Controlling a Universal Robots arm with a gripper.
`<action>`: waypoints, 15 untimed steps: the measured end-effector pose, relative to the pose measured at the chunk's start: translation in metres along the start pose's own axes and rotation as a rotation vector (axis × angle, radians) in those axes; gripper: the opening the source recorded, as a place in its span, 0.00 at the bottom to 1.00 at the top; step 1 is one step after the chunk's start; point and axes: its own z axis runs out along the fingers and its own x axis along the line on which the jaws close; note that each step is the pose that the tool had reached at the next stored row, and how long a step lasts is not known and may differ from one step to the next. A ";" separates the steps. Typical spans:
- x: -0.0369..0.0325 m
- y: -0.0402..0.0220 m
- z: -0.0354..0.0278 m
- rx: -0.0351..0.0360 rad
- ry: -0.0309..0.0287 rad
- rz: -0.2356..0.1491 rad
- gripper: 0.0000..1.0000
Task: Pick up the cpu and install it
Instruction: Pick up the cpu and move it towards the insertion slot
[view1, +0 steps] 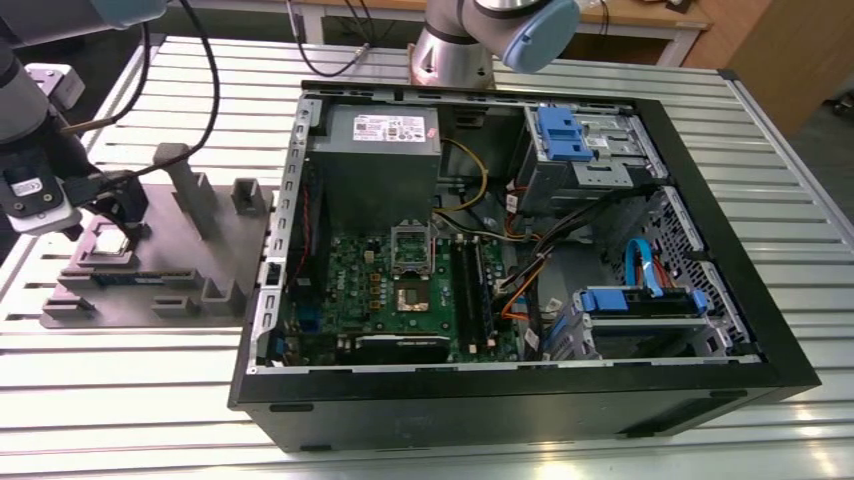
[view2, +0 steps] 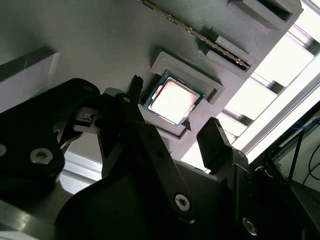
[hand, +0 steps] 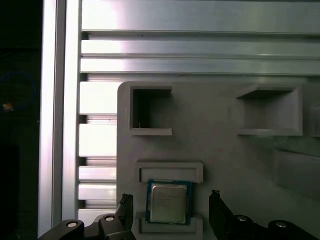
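Shiny metal slats make the table (view1: 134, 400). On the exterior view's left sits the grey fixture (view1: 200, 250), with the cpu (view2: 172, 100) lying in its little pocket. The gripper (hand: 171, 200) hangs over it, fingers wide apart, not touching. Farther right is the open computer case (view1: 747, 370). If the fingers close crooked, the chip could tip or slip.

The exterior view looks down from well back over the ribbed aluminium counter (view1: 134, 400), open black computer case (view1: 534, 410) and flat grey plastic fixture (view1: 174, 255). Both wrist views sit close above that fixture, first straight down, second slanted, sharing the small square silvery cpu (hand: 169, 202) (view2: 175, 100).
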 end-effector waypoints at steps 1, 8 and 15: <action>0.0000 0.0000 0.0005 0.0000 0.0000 0.000 0.71; 0.0000 -0.0001 0.0046 -0.0001 -0.0002 0.000 0.71; 0.0000 -0.0002 0.0077 -0.0002 0.0001 0.000 0.71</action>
